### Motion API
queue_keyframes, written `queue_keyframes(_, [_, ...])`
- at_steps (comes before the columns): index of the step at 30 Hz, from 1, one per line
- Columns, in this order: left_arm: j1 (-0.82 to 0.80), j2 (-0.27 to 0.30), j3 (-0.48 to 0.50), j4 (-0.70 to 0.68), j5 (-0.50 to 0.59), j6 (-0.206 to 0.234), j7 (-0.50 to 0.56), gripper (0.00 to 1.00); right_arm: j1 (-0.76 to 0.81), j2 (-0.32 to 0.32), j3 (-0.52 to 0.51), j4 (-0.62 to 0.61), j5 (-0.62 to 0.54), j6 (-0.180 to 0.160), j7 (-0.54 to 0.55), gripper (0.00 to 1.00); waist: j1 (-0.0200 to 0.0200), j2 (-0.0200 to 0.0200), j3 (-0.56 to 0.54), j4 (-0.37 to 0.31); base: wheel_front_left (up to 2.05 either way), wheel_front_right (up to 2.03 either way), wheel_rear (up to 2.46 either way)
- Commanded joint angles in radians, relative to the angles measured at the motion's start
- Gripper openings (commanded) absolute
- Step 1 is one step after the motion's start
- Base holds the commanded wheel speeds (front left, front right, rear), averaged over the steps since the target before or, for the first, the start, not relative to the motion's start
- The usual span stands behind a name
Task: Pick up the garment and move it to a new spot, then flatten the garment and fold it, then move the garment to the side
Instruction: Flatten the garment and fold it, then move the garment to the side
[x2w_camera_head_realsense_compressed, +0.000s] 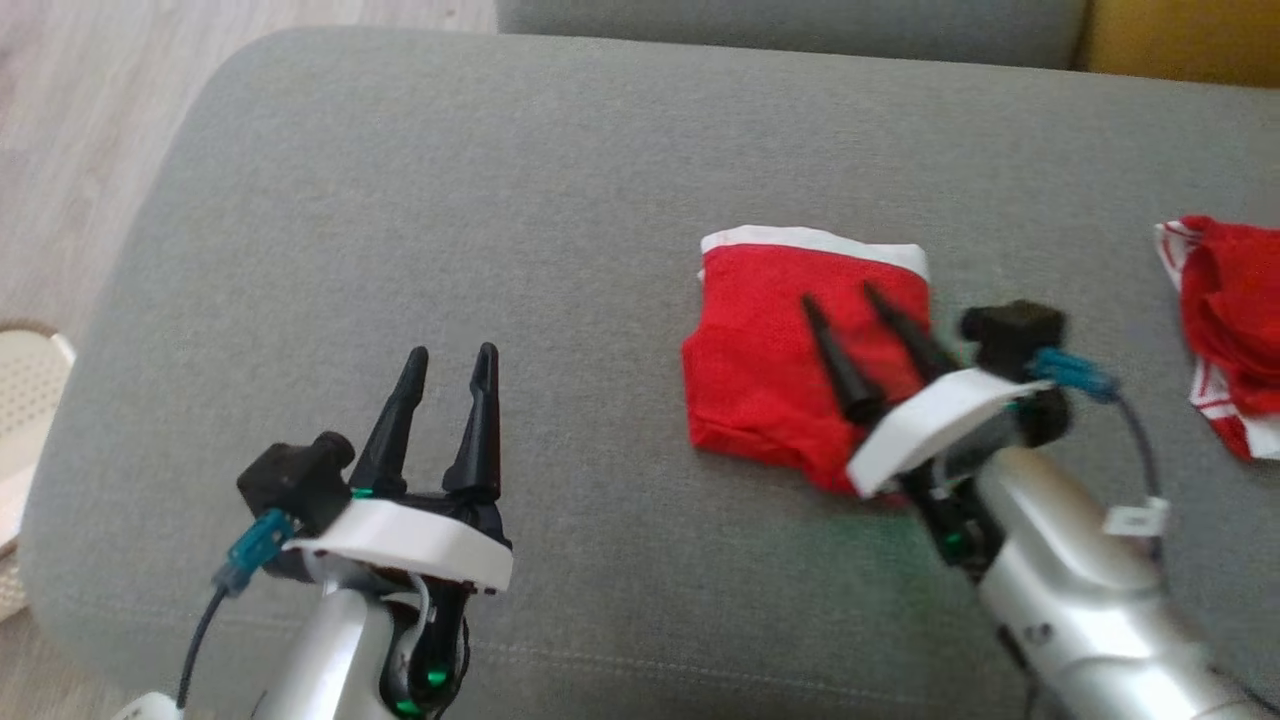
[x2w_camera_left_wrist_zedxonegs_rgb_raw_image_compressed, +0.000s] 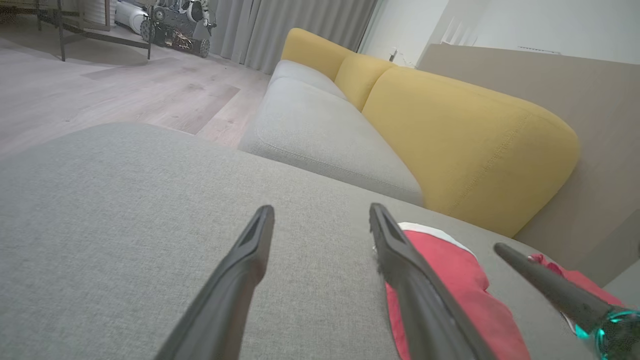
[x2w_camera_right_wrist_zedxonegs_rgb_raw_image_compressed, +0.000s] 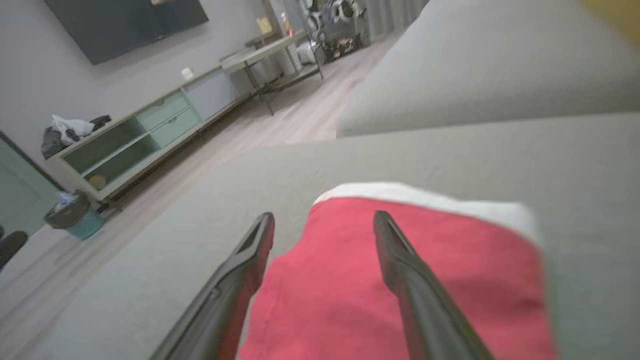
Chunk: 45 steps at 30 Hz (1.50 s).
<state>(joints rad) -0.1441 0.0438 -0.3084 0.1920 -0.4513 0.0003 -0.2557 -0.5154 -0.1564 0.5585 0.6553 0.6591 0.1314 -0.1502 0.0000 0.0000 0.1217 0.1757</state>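
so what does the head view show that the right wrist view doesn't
Head view adds the left gripper, open, a second red garment at the right edge and a pale basket at the left edge. Right wrist view adds the room: a low cabinet, a dark wall screen, a teal bin. Both share the grey cushion, the folded red garment with its white band, and the open right gripper over it.

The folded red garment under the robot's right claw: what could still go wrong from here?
1. The right gripper is open over the folded red garment; pinching just the top layer could pull the fold apart on lifting.
2. A crumpled red garment lies further right on the grey cushion; moving the folded one that way might bump it.
3. The left gripper is open and well apart, so one gripper alone may let the cloth sag.
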Motion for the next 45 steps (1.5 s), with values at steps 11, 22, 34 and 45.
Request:
queue_keyframes(11, [-0.005, 0.006, 0.071, -0.073, -0.005, 0.001, -0.006, 1.0, 0.161, -0.074, -0.329, -0.217, -0.403, -0.001, -0.109, 1.0, 0.0, 0.0, -0.03, -0.092, 0.0, 0.0, 0.0])
queue_keyframes(22, [0.014, 0.006, 0.091, -0.055, 0.045, -0.008, -0.006, 1.0, 0.348, 0.005, -0.506, -0.399, -0.59, -0.001, -0.111, 1.0, 0.0, 0.0, -0.016, -0.113, 0.0, 0.0, 0.0])
queue_keyframes(34, [0.009, 0.006, 0.082, -0.064, 0.041, -0.004, -0.006, 1.0, 0.351, 0.053, -0.505, -0.404, -0.58, -0.001, -0.069, 1.0, 0.0, 0.0, 0.01, -0.099, 0.0, 0.0, 0.0])
queue_keyframes(45, [-0.037, 0.006, 0.041, -0.06, 0.027, -0.006, -0.006, 1.0, 0.222, 0.072, -0.429, -0.263, -0.419, -0.001, 0.039, 1.0, 0.0, 0.0, 0.098, -0.035, 0.0, 0.0, 0.0])
